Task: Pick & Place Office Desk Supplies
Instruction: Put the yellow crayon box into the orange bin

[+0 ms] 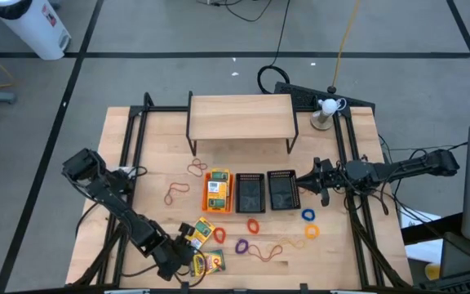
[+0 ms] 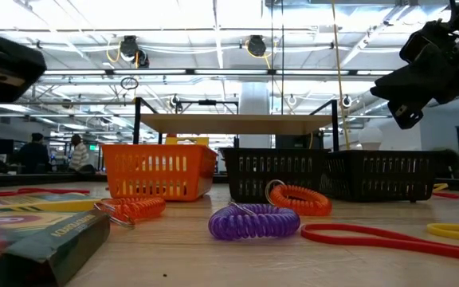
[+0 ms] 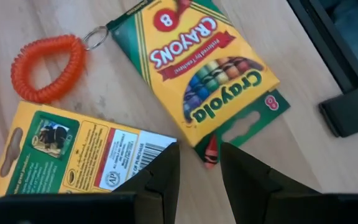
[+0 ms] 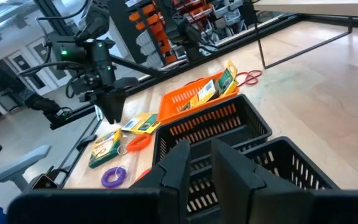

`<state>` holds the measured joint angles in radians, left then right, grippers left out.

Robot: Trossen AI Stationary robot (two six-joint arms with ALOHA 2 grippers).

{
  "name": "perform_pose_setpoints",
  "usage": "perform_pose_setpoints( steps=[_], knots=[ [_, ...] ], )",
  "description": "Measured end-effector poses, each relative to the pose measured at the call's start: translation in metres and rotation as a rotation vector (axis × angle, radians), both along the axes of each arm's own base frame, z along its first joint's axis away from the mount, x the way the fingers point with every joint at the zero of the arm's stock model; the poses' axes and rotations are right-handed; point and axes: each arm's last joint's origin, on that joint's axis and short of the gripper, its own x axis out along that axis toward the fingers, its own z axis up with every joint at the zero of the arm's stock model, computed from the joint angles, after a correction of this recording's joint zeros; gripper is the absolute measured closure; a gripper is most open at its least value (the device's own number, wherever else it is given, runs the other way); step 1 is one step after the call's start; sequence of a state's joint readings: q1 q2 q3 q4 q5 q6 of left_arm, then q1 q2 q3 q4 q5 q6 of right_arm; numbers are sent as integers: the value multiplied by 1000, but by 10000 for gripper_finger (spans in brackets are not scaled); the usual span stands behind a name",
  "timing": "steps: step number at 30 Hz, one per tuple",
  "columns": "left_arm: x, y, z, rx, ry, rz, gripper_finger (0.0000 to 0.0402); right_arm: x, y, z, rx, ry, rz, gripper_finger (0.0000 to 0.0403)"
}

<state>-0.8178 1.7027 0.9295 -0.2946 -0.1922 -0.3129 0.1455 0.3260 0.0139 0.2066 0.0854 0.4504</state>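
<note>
The crayon boxes [image 3: 213, 68] lie on the front part of the table [image 1: 333, 261], and two more stand in the orange tray [image 1: 218, 191]. The left gripper [image 3: 197, 171] hangs just above two of them, fingers a little apart, holding nothing. The right gripper [image 4: 201, 162] is beside the black mesh trays [image 1: 281, 189], slightly open, empty.
</note>
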Motion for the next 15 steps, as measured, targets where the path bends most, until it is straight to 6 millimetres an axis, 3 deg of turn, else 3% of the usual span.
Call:
perform_pose_setpoints(
  steps=[15],
  knots=[
    [-4,-6,-5,64,-45,-14,289,0,0,0,9,0,-2,344]
  ],
)
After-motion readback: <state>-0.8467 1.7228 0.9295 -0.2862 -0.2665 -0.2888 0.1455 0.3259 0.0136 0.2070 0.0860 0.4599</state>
